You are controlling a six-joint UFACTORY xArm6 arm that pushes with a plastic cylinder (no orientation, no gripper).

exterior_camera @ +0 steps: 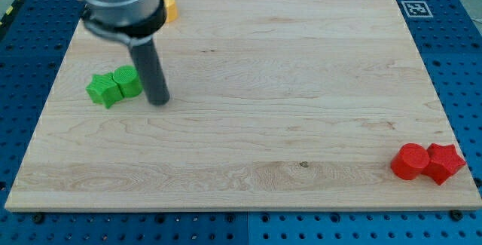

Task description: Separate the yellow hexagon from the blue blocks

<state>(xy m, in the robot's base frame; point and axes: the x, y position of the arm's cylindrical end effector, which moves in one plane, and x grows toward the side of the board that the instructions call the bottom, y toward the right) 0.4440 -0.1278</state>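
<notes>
My tip (160, 100) rests on the board at the view's left, just right of two green blocks: a green cylinder (128, 81) and a green star-like block (103, 90), which touch each other. A small part of a yellow block (170, 7) shows at the view's top left, mostly hidden behind the arm's body (120, 4); its shape cannot be made out. No blue blocks show in the view; the arm may hide some.
A red cylinder (410, 161) and a red star-like block (444, 162) sit touching at the view's bottom right corner of the wooden board (263, 109). A blue pegboard (452, 64) surrounds the board.
</notes>
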